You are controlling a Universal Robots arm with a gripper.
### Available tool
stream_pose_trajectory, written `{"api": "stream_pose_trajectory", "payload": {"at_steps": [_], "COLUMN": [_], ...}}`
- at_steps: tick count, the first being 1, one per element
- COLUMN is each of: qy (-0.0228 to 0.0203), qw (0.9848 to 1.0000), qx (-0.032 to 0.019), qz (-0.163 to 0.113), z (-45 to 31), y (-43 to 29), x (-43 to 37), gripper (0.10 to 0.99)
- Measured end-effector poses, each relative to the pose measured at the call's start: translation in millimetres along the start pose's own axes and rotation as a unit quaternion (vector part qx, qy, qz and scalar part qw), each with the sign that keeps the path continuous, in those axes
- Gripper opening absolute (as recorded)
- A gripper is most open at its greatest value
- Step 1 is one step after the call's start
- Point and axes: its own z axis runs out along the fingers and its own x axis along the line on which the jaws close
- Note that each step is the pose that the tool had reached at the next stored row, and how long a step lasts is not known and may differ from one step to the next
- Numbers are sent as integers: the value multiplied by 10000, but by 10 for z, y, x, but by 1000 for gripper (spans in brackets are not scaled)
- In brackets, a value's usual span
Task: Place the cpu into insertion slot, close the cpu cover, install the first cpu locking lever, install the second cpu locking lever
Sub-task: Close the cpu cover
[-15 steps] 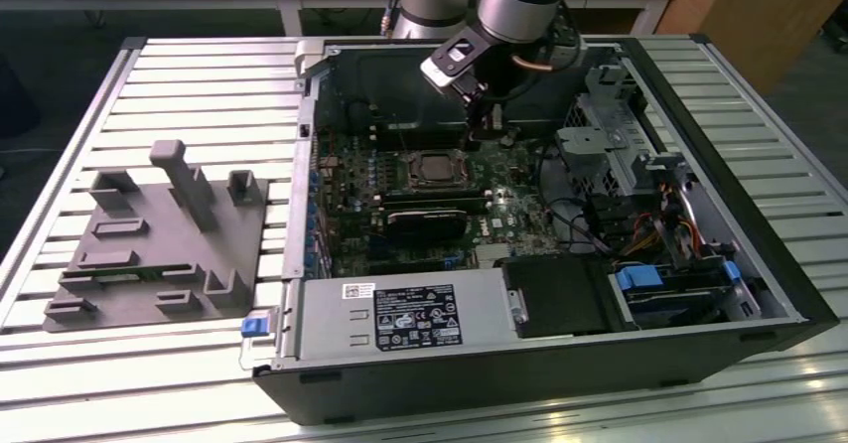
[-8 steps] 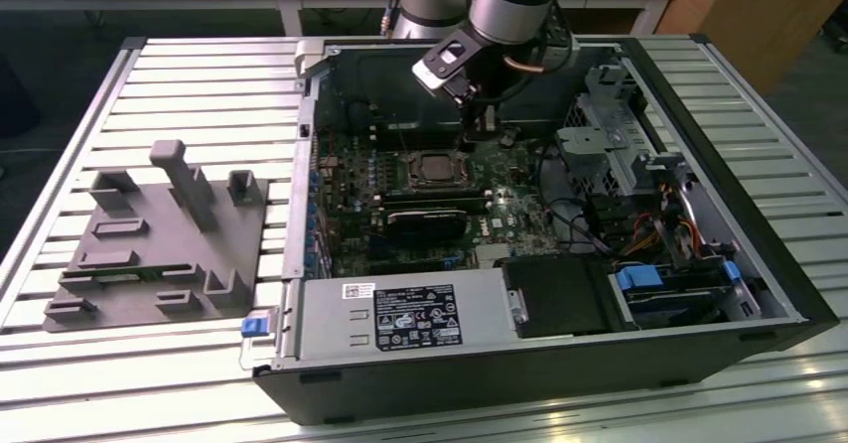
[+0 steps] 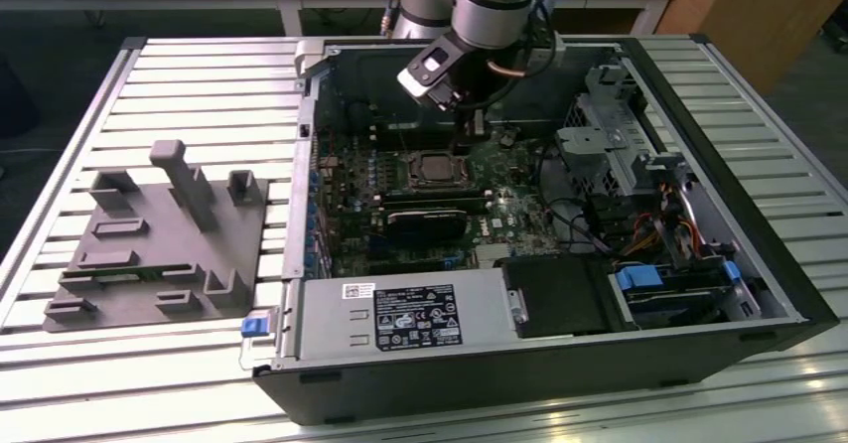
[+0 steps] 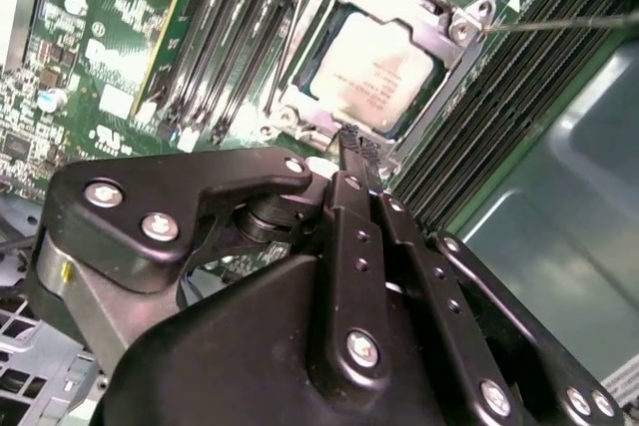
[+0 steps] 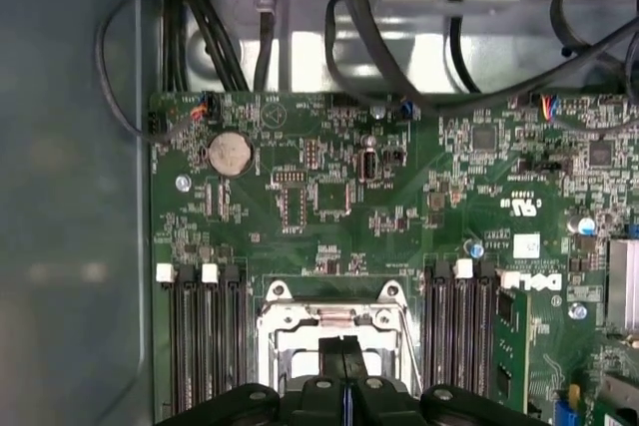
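Two fingers (image 4: 349, 207) near cpu (image 4: 374, 72), second wrist view

The arm (image 3: 494, 6) reaches down, gripper pointing almost straight down, fingers (image 4: 351, 162) pressed together at the tips

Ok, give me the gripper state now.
Gripper: closed, nothing held; its tips are near the edge of the metal cover over the chip.
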Motion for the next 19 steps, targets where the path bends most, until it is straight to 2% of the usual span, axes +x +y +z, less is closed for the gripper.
{"api": "stream_pose_trajectory", "payload": {"at_steps": [4, 9, 16, 19], "qy": [2, 2, 4, 3], "qw": [10000, 10000, 9999, 9999], "qx": [-51, -97, -143, -146], "qz": [-1, -4, -8, -9], "z": [35, 63, 87, 89], "y": [-87, -160, -259, -275], "x": [-7, -13, -15, -15], "gripper": [106, 106, 106, 106]}}
